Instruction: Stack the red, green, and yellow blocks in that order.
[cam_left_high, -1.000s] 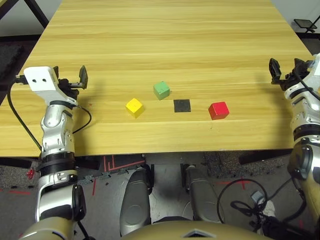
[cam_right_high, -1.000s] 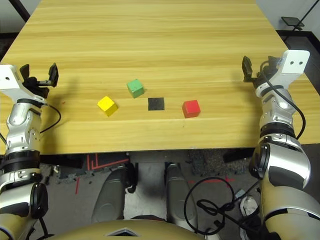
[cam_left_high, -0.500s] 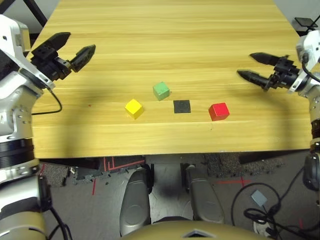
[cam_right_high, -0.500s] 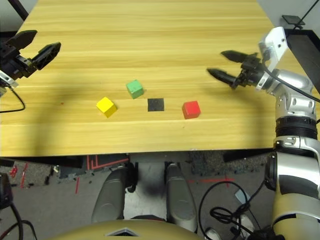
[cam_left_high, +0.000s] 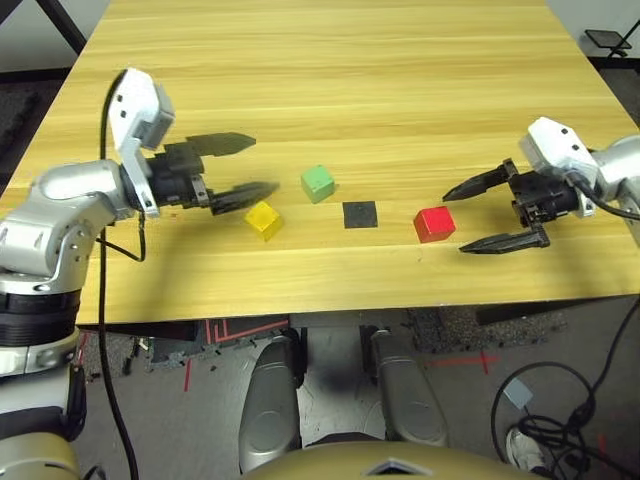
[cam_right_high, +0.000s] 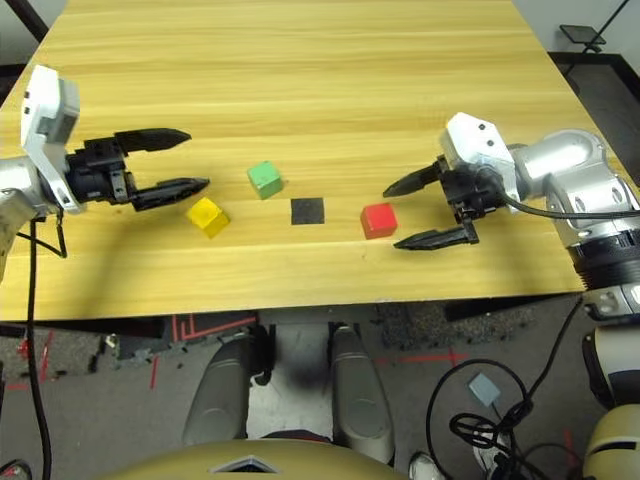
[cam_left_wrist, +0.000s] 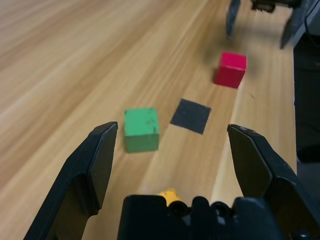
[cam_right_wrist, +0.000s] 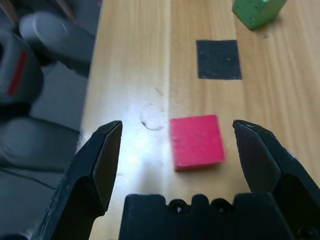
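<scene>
Three small cubes lie in a row near the table's front edge: the yellow block on the left, the green block a little farther back, the red block on the right. My left gripper is open, its fingertips just left of the yellow and green blocks; the yellow block peeks out low between its fingers. My right gripper is open just right of the red block, which sits ahead between its spread fingers. Neither gripper touches a block.
A flat black square patch lies on the wooden table between the green and red blocks. The table's front edge runs close below the blocks. Cables and the floor lie beyond that edge.
Both arms have swung inward from the table's sides. The left gripper now reaches toward the yellow and green blocks, the right gripper toward the red block. The blocks have not moved.
</scene>
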